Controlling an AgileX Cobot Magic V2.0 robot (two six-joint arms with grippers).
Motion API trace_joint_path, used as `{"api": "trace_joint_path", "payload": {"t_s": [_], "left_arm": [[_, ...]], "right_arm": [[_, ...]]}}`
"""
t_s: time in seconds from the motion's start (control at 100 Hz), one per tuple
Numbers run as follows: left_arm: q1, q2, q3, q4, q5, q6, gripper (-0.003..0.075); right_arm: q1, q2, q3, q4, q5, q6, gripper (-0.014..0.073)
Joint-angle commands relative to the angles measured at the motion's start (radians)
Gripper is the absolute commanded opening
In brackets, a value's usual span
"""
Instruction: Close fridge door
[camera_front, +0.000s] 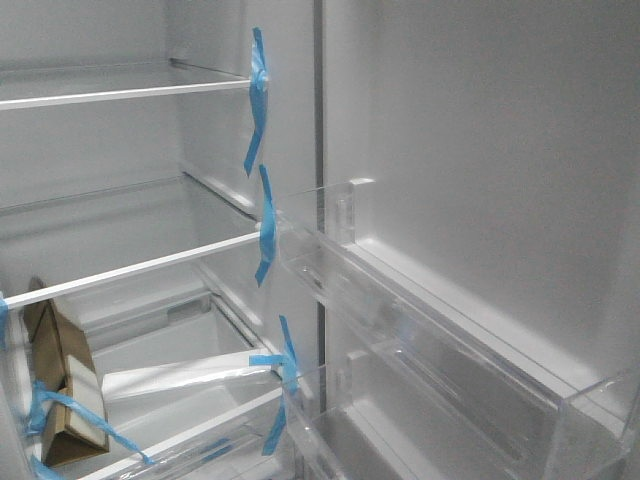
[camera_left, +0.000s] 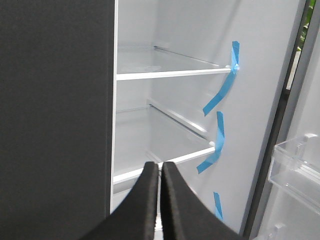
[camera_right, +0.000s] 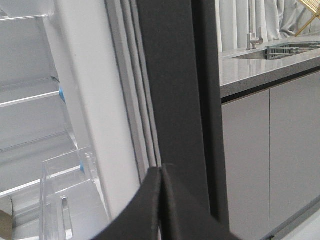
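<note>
The fridge door stands open. Its white inner face fills the right of the front view and carries two clear bins. The right wrist view shows the door edge on: the dark grey edge, the white face and a clear bin. My right gripper is shut and empty, its tips right at the dark grey edge; I cannot tell if they touch. My left gripper is shut and empty, facing the open fridge interior. The door's bin shows there too. Neither gripper is in the front view.
A dark grey panel is close beside my left gripper. Glass shelves bear blue tape strips. A brown carton sits low in the fridge. A counter with a sink and pale grey cabinet fronts stand beyond the door.
</note>
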Motion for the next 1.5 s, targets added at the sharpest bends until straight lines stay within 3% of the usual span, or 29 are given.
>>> {"api": "trace_joint_path", "payload": {"t_s": [0.0,0.85,0.92,1.05,1.26,1.49], "left_arm": [[-0.004,-0.023,0.04,-0.006,-0.083,-0.002,-0.002],[-0.004,-0.023,0.04,-0.006,-0.083,-0.002,-0.002],[-0.004,-0.023,0.04,-0.006,-0.083,-0.002,-0.002],[-0.004,-0.023,0.04,-0.006,-0.083,-0.002,-0.002],[-0.004,-0.023,0.04,-0.006,-0.083,-0.002,-0.002],[-0.004,-0.023,0.04,-0.006,-0.083,-0.002,-0.002]], "right_arm": [[-0.006,-0.019,0.023,-0.011,-0.078,-0.009,-0.0071],[-0.006,-0.019,0.023,-0.011,-0.078,-0.009,-0.0071],[-0.006,-0.019,0.021,0.029,-0.078,-0.009,-0.0071],[-0.006,-0.019,-0.037,0.249,-0.006,0.0,-0.0071],[-0.024,0.085,-0.204,0.287,0.02,0.017,-0.0071],[-0.215,0.27,-0.374,0.392,0.017,0.037,-0.0071]]}}
